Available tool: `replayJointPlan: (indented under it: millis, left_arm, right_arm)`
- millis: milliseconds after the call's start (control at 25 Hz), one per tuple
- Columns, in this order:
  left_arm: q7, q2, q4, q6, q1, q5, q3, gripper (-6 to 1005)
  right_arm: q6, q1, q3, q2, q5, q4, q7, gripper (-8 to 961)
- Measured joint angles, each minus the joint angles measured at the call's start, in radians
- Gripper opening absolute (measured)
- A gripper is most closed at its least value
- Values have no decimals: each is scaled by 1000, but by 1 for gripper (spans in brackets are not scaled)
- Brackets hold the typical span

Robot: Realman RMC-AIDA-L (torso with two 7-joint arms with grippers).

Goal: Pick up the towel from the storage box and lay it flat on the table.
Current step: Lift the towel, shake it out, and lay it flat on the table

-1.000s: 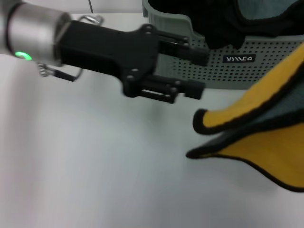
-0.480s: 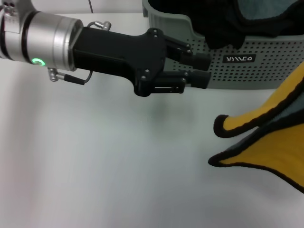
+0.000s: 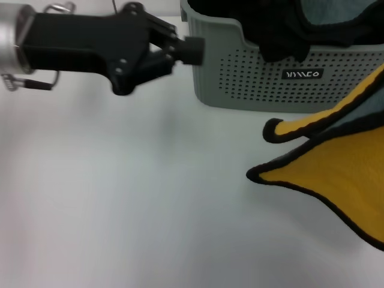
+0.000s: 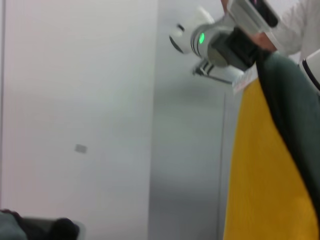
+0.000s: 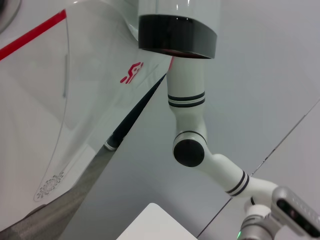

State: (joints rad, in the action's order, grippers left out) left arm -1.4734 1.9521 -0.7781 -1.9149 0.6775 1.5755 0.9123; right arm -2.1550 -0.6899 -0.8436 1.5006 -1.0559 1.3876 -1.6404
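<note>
the towel (image 3: pixel 336 180) is seen hanging yellow face out over the right side of the table (image 3: pixel 132 204), its lower corners near the surface. farther back, the storage box (image 3: pixel 270 78) stands at the far edge, dark cloth inside, and the left gripper (image 3: pixel 189 51) is held just beside its left wall, fingers pressed together on nothing; the right gripper is out of view.

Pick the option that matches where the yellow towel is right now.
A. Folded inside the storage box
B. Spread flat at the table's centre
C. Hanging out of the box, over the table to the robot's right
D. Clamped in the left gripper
C: in the head view the towel hangs, folded and creased, in front of the storage box, over the table, well apart from the left gripper.
</note>
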Motion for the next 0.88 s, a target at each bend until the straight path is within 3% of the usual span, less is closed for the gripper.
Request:
replayJointPlan:
  millis: [80,240,360,720,880]
  left_arm:
    - [-5,-7,-14,-7,-17,-12,-19,-2]
    - [-10,-15,-30,-8,-37,-31,-37,10]
    - [-15,-8,-7,4,-40,-39,-64,19]
    - [-101,2,89,6,96,99,-2,46]
    - [-103,8,92,18,119,96,-5,169]
  right_arm:
    - [0,10,1,3,0,-2,-1,39]
    - [1,24,13,17,0,-10,-8,41]
    - [1,19,14,27,6,-20,-4,42]
    - [3,-124,28,70,26,-97,-13,45]
    - [1,-177,-26,62,21,-121,-30,46]
